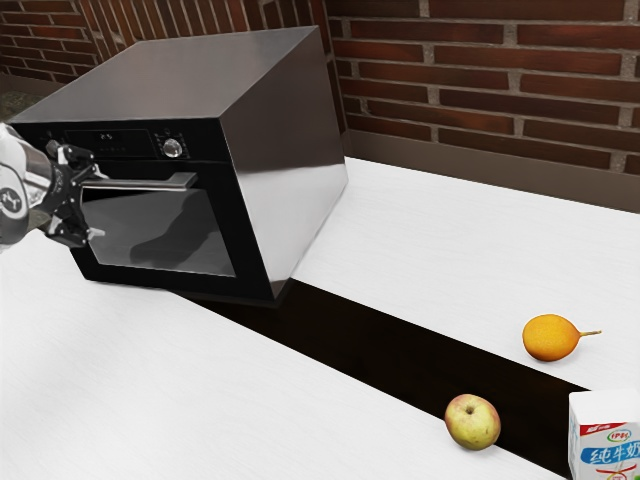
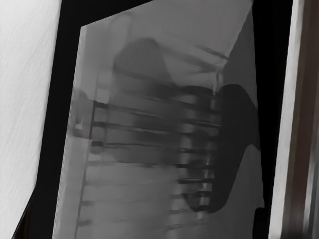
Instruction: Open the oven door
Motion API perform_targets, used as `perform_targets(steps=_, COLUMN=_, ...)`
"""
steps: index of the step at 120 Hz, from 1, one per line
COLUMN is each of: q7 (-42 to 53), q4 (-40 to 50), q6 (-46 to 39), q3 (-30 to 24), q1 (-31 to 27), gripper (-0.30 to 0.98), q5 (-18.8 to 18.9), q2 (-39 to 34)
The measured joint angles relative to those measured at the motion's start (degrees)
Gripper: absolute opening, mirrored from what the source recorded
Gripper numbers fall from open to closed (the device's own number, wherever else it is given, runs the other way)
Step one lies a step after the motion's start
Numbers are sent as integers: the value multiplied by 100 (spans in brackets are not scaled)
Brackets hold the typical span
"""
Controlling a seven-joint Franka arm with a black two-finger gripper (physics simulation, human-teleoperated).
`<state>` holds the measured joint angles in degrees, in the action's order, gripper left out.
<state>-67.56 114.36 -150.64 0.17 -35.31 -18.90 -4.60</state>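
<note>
The oven door (image 1: 160, 232) is seen closed on the front of the oven (image 1: 160, 80), its handle (image 1: 150, 184) fixed across the top, presumably so it can be pulled down. Before the oven, the gripper (image 1: 97, 203) is held with fingers spread by that handle, apparently to bracket it. Well apart from the oven, the apple (image 1: 472, 422), orange fruit (image 1: 550, 338) and milk carton (image 1: 603, 440) are placed, probably unaffected.

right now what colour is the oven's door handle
Silvery grey: the handle shows best in the exterior view, against the black door front.
</note>
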Motion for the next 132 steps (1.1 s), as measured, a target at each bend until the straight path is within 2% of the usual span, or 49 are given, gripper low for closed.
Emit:
perform_targets(steps=12, q7=-13, q4=186, q6=-32, q3=0, q1=-10, gripper=68, q5=-21, q2=-135)
perform_targets(steps=40, q7=-35, q4=1399, q6=-74, q3=-142, q1=-161, gripper=68, q5=55, q2=-1212)
perform_targets(steps=58, q7=-49, q4=2284, q6=-105, q3=-784, q1=-890, gripper=68, q5=87, q2=-2198)
perform_targets(steps=66, q7=-57, q4=2662, q6=-110, q3=-1690, q1=-1689, gripper=68, q5=-94, q2=-2866)
perform_targets(steps=72, q7=-62, q4=2785, q6=-111, q3=-2111, q1=-1991, gripper=68, q5=-221, q2=-3147)
perform_targets(steps=82, q7=-69, q4=2832, q6=-102, q3=-2358, q1=-2147, gripper=68, q5=-342, q2=-3287)
perform_targets(steps=86, q7=-62, q4=2656, q6=12, q3=-2384, q1=-2136, gripper=68, q5=-223, q2=-3245)
perform_targets(steps=90, q7=-54, q4=2025, q6=389, q3=-2381, q1=-2115, gripper=68, q5=1, q2=-3112)
perform_targets(steps=94, q7=-75, q4=1161, q6=1044, q3=-2368, q1=-1830, gripper=68, q5=238, q2=-2881)
perform_targets(steps=98, q7=-158, q4=405, q6=1695, q3=-2351, q1=-1180, gripper=68, q5=496, q2=-2613)
perform_targets(steps=105, q7=-220, q4=-1378, q6=2906, q3=-1907, q1=364, gripper=68, q5=1157, q2=-1857)
perform_targets(steps=110, q7=-60, q4=-2131, q6=3642, q3=-1506, q1=1432, gripper=68, q5=1682, q2=-1463)
perform_targets(steps=114, q7=66, q4=-2351, q6=4130, q3=-1289, q1=2129, gripper=68, q5=1987, q2=-1265)
perform_targets(steps=119, q7=165, q4=-2432, q6=4634, q3=-1155, q1=2708, gripper=68, q5=2124, q2=-1063)
perform_targets(steps=132, q7=390, q4=-2243, q6=5443, q3=-1053, q1=3207, gripper=68, q5=2233, q2=-809)
